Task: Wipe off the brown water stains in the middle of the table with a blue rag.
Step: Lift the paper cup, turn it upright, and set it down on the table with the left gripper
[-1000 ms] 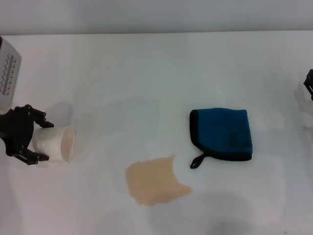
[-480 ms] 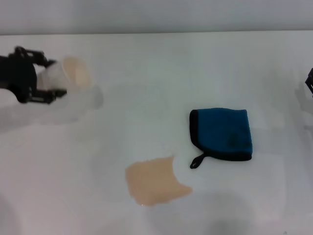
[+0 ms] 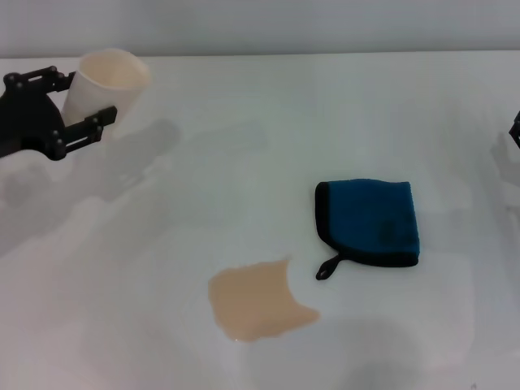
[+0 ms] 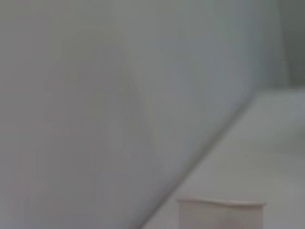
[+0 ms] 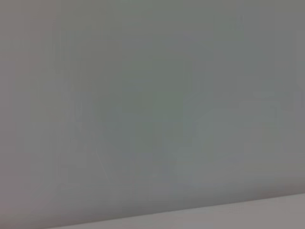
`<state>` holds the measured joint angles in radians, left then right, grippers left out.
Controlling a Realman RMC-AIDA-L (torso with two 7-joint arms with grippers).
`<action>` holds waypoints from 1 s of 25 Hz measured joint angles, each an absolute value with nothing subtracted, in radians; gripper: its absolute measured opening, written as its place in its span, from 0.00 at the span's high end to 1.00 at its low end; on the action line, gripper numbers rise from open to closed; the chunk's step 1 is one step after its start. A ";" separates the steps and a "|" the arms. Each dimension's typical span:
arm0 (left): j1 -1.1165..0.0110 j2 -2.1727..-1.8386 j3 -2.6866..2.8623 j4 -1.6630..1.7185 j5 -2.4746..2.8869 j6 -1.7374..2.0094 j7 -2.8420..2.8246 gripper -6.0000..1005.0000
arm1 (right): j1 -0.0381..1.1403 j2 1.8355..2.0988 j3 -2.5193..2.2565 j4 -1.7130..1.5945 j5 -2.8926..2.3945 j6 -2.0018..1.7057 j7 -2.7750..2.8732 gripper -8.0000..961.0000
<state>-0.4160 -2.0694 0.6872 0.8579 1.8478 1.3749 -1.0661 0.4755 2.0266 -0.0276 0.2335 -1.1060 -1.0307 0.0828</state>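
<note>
my left claw [image 3: 71, 110] grips a cup [image 3: 99, 88] upright near the desk's [image 3: 244, 122] far left corner; right claw's state unclear. rag [image 3: 370, 222] lies untouched right of the stain [image 3: 256, 299], mid-desk. any dregs could drip and spread the mess.

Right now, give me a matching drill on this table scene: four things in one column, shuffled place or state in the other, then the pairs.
Things:
1. blue rag
2. brown water stains
3. paper cup
4. right gripper

Places or states:
A. held upright at the far left
B. just visible at the right edge
C. lying folded, right of centre, untouched
D. spread on the table near the front

Pairs: 1-C, 2-D, 3-A, 4-B. The left gripper holds the cup.
</note>
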 joint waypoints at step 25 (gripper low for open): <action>-0.432 -2.086 0.608 -0.018 1.031 1.182 -0.406 0.41 | 0.488 2.023 -0.028 0.217 -1.106 -1.042 0.091 0.12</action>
<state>-0.4317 -2.0861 0.6080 -0.0176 1.0314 1.1824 -0.4059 0.4878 2.0233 -0.0276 0.2172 -1.1060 -1.0418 0.0911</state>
